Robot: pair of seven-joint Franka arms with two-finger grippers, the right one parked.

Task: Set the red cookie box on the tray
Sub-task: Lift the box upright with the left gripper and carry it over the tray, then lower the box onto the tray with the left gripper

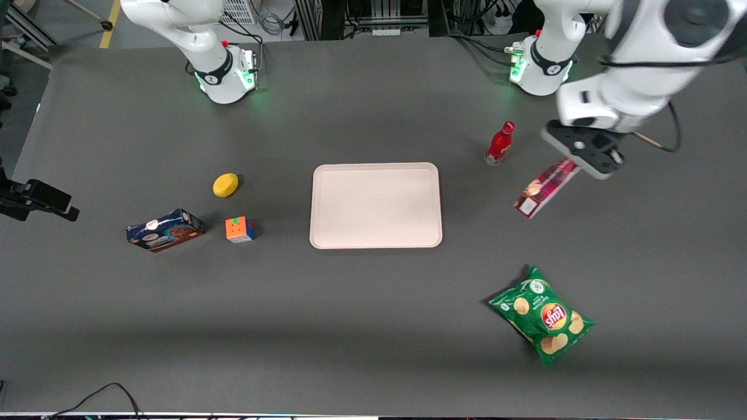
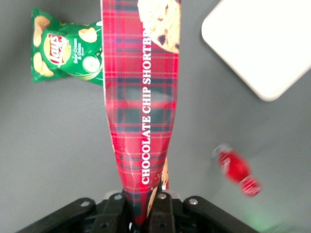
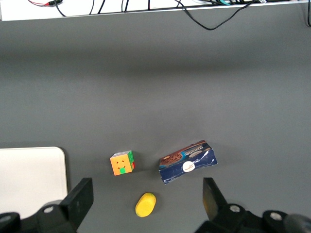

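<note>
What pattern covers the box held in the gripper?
Dark red tartan, with white lettering, on the cookie box; the gripper holds its end. Clearest in the left wrist view.

The black gripper (image 2: 144, 206) is pinching the red tartan cookie box (image 2: 141, 102), near a pale pinkish-beige tray (image 1: 375, 205) and green chip bag (image 1: 541, 315).

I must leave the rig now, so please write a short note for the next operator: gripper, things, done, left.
Gripper: shut on the red cookie box at one end, held above the table near the red bottle.
Tray: mid-table, nothing on it.
Done: box grasped and lifted.
Left: carry it over the tray, lower it, release.
</note>
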